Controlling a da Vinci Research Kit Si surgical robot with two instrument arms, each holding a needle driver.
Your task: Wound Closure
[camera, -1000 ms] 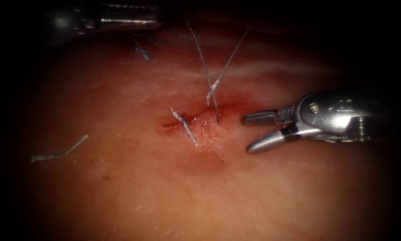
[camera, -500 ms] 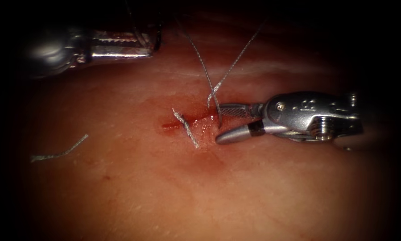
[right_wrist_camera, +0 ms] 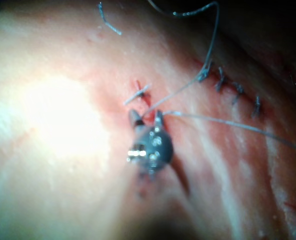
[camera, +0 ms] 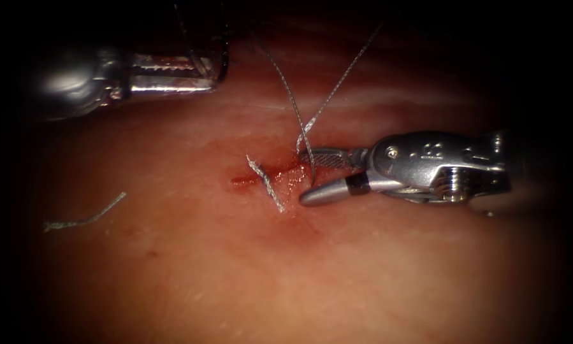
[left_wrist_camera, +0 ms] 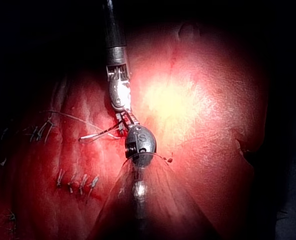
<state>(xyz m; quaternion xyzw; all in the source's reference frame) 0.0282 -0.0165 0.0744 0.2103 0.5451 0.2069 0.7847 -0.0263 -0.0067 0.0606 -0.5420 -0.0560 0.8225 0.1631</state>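
Note:
The cut [camera: 280, 171] runs across the tissue [camera: 299, 267], wet with red fluid. One stitch [camera: 265, 181] with short tails crosses it. Two strands of thread [camera: 291, 102] rise from the cut's right part. My right tool [camera: 303, 177] lies just right of them, jaws open, one strand between the tips; the jaws hold nothing. In the right wrist view the right tool [right_wrist_camera: 145, 116] straddles the thread [right_wrist_camera: 188, 90] beside the stitch [right_wrist_camera: 138, 93]. My left tool [camera: 216, 71] hovers up and left of the cut, shut on a dark curved needle [camera: 224, 54], clear of the tissue.
A cut end of thread [camera: 82, 220] lies on the tissue far left of the cut. The left wrist view shows an older row of stitches [left_wrist_camera: 78, 182], and the right wrist view another row [right_wrist_camera: 235, 90] beside the working site.
My right tool moved left to the cut with jaws open and now straddles a thread strand. My left tool dropped further into view with the needle.

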